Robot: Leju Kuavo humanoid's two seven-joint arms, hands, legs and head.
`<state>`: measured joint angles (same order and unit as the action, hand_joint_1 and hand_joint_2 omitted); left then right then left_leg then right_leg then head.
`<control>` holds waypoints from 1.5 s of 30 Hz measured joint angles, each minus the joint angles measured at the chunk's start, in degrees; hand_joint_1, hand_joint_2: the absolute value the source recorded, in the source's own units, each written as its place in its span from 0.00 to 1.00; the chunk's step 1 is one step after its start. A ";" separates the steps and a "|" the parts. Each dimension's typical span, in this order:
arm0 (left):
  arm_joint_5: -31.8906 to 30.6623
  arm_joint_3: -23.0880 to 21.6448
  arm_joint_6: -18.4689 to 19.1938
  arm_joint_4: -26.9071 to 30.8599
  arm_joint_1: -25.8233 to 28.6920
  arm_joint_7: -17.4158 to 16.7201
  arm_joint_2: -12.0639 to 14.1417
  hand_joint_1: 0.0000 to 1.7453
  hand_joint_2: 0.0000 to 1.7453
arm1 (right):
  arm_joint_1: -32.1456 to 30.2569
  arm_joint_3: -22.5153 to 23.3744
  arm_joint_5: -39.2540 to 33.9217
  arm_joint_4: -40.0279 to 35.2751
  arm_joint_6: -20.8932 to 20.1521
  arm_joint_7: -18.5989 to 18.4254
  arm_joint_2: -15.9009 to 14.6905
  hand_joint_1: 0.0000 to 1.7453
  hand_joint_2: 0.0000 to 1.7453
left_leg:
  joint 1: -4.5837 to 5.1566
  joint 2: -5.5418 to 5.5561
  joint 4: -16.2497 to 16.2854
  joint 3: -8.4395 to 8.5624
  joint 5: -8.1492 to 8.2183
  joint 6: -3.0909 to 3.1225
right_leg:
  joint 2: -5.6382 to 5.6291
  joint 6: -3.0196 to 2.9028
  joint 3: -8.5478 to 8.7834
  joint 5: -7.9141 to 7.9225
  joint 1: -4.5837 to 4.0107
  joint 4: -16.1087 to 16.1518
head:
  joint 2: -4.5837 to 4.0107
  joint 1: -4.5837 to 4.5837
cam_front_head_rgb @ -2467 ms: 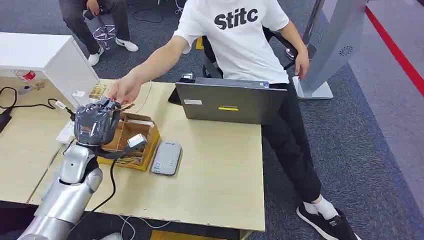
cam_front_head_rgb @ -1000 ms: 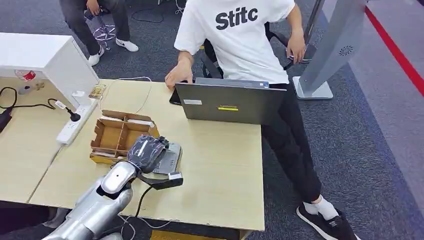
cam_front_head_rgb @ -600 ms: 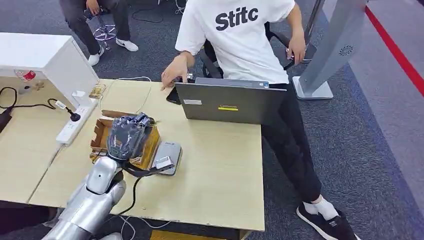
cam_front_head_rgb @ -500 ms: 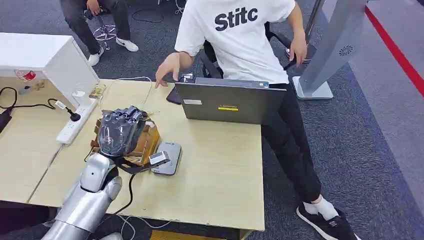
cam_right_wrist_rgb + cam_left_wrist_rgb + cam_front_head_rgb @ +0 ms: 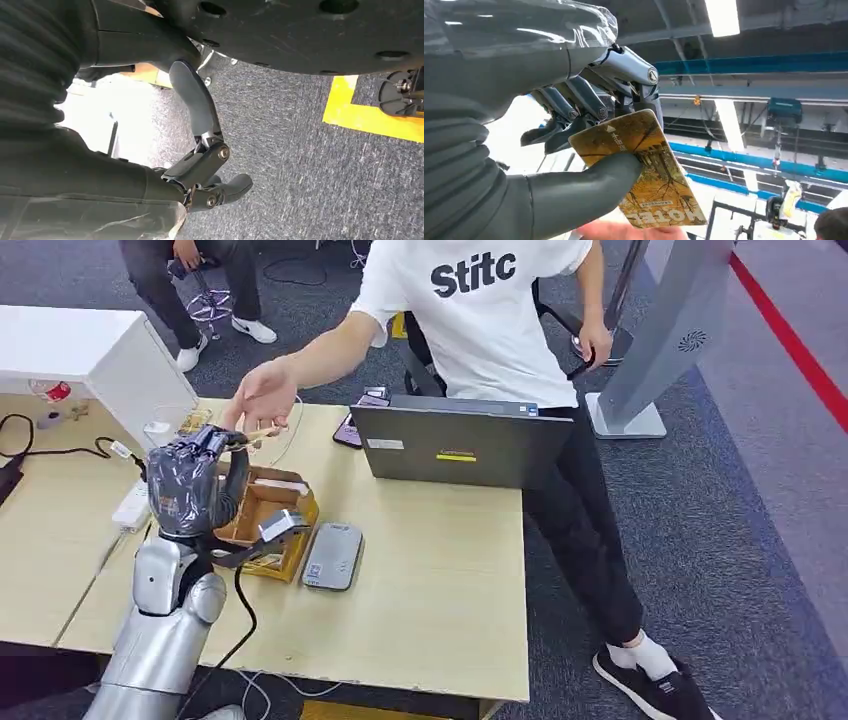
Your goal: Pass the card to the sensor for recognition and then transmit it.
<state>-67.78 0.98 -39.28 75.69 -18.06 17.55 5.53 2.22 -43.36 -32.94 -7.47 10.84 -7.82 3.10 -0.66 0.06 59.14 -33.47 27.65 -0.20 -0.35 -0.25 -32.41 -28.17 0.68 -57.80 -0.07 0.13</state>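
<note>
Head view: the left hand (image 5: 190, 485), wrapped in clear crinkled plastic, is raised above the pale wooden worktop (image 5: 440, 570) and pinches a card (image 5: 262, 432) between its thick thumb and darker fingers. A person's hand (image 5: 260, 395) reaches in, its fingers right at the card's far end; whether they touch it cannot be told. In the left wrist view the card (image 5: 644, 170) is a thin, glossy rectangle with rounded corners, printed in yellow-brown with bare trees and the word HOTEL. Below the raised hand sits a shallow cardboard box (image 5: 270, 515) split by dividers into compartments; what lies in them, if anything, cannot be made out. Just beside the box lies a flat grey sensor (image 5: 333, 555) with rounded corners, and farther back stands an open grey laptop (image 5: 460, 445). The right hand (image 5: 200, 165) hangs over speckled grey carpet (image 5: 300, 170), fingers curled around nothing.
</note>
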 joint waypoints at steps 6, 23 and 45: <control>1.40 0.85 0.00 0.02 0.00 1.05 -0.28 1.00 1.00 | 0.05 -0.48 -0.13 0.00 -0.07 -0.09 0.00 0.00 1.00 | 0.00 0.01 0.00 0.00 0.00 0.00 | 0.01 0.00 0.00 0.00 0.00 0.00 | 0.00 -0.02; 0.63 0.37 0.00 0.04 0.79 -0.83 -0.46 0.00 1.00 | 0.27 -1.01 -0.83 0.00 -0.22 -1.03 0.00 0.00 1.00 | 0.00 0.01 0.00 0.00 0.00 0.00 | 0.01 0.00 0.00 0.00 0.00 0.00 | 0.00 0.00; 28.87 -10.21 41.35 4.11 12.01 3.96 13.69 0.00 1.00 | 0.10 -1.07 -3.65 0.28 -1.01 0.37 -0.33 0.00 1.00 | -0.01 -0.05 -0.03 -0.01 0.01 0.00 | -0.04 0.02 -0.04 -0.03 -0.01 0.00 | 0.00 0.00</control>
<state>-38.90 -9.22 2.08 79.80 -6.05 21.51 19.21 2.33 -44.44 -36.59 -7.19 9.84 -7.45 2.78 -0.67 0.00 59.11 -33.48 27.65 -0.20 -0.38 -0.23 -32.45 -28.19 0.67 -57.80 -0.07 0.13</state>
